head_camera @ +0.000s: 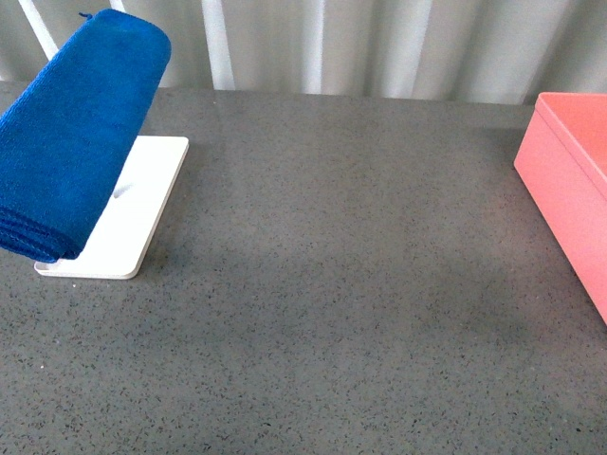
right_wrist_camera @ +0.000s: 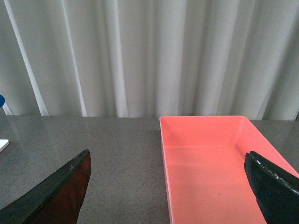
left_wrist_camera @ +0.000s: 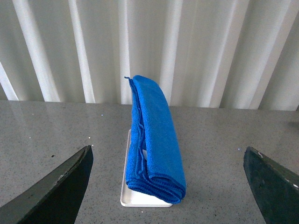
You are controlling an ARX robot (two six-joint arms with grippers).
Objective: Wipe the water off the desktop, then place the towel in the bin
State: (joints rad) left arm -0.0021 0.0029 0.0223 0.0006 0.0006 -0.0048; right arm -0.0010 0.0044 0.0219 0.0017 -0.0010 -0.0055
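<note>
The blue towel [head_camera: 76, 133] hangs folded over the white tray-stand [head_camera: 133, 213] at the far left of the dark grey speckled desktop [head_camera: 332, 284]. In the left wrist view the towel [left_wrist_camera: 156, 135] is ahead of my open left gripper [left_wrist_camera: 170, 186], centred between its two dark fingers and clear of them. The salmon-pink bin [head_camera: 574, 180] stands at the right edge. In the right wrist view the bin [right_wrist_camera: 210, 168] is empty and lies ahead of my open right gripper [right_wrist_camera: 170, 186]. Neither gripper shows in the front view. I see no distinct water patch.
A white pleated curtain [head_camera: 379, 43] hangs behind the desk's far edge. The stand's white base [left_wrist_camera: 140, 198] sits flat on the desktop under the towel.
</note>
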